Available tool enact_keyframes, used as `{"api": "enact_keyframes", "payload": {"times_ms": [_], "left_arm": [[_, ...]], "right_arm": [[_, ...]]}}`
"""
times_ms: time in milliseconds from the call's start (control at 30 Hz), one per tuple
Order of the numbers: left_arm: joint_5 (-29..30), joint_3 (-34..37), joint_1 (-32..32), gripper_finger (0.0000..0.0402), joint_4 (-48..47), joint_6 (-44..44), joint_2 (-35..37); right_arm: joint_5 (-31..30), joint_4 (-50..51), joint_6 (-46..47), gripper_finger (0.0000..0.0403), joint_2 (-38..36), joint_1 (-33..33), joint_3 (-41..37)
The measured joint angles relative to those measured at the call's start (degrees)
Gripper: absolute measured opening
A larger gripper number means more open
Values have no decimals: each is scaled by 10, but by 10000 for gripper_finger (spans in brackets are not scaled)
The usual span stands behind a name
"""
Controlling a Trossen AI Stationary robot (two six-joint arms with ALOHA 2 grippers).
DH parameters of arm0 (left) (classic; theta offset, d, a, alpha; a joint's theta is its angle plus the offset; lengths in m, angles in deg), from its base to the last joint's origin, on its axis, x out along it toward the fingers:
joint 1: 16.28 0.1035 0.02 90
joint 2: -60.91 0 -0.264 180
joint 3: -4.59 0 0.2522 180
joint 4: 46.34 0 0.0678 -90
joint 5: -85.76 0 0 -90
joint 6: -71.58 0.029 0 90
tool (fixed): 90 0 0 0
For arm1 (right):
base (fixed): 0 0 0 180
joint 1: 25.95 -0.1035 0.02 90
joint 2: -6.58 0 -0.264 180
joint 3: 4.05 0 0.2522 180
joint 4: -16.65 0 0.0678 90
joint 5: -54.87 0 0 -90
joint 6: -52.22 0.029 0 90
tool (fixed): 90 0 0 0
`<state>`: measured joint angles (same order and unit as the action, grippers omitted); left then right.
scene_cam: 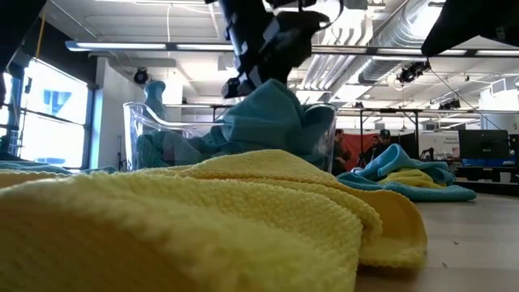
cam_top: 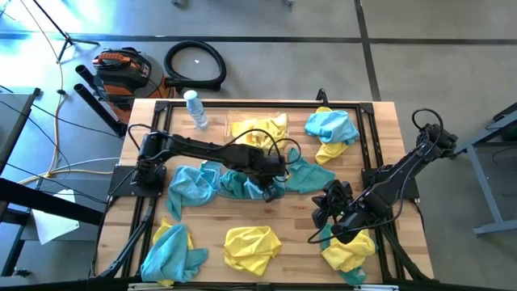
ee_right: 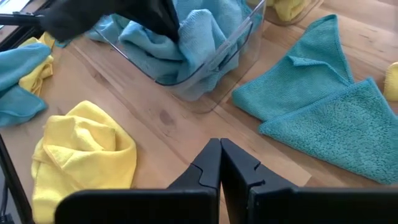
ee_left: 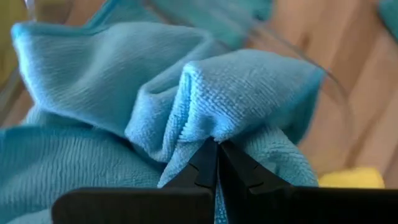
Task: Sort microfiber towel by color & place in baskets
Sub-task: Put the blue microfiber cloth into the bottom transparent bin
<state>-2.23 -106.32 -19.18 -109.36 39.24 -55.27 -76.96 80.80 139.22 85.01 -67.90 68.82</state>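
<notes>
Towels lie scattered over the wooden desk (cam_top: 388, 121) in the high view: a yellow towel (cam_top: 251, 246) near the front middle, a yellow-and-teal heap (cam_top: 172, 250) at the front left, another mixed heap (cam_top: 332, 129) at the back right. A clear basket (cam_top: 242, 184) of teal towels sits mid-desk, and a second basket (cam_top: 260, 129) with yellow cloth stands behind it. A water bottle (cam_top: 195, 109) stands at the back left. The left pincer (cam_top: 271, 187) reaches over the teal basket; the right pincer (cam_top: 325, 212) hangs above the desk at the front right.

In the low view, a yellow cloth (scene_cam: 203, 219) fills the foreground, and behind it the left pincer (scene_cam: 243, 81) comes down on the teal towel (scene_cam: 268, 118) heaped in the clear basket (scene_cam: 142, 122).

The left wrist view shows the left pincer (ee_left: 217, 149) closed tight, pinching a fold of the teal towel (ee_left: 249, 87).

The right wrist view shows the right pincer (ee_right: 220, 149) closed on nothing, above bare wood, with a flat teal towel (ee_right: 323, 118) just beside it and the teal basket (ee_right: 217, 62) beyond.
</notes>
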Motion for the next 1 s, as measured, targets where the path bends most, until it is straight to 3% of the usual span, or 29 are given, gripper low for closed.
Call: {"api": "enact_keyframes", "payload": {"times_ms": [500, 1000], "left_arm": [[1, 0, 6, 6, 59, -97, -68], [1, -1, 4, 104, 62, -110, -91]], "right_arm": [[4, 10, 0, 0, 0, 0, 0], [30, 8, 0, 0, 0, 0, 0]]}}
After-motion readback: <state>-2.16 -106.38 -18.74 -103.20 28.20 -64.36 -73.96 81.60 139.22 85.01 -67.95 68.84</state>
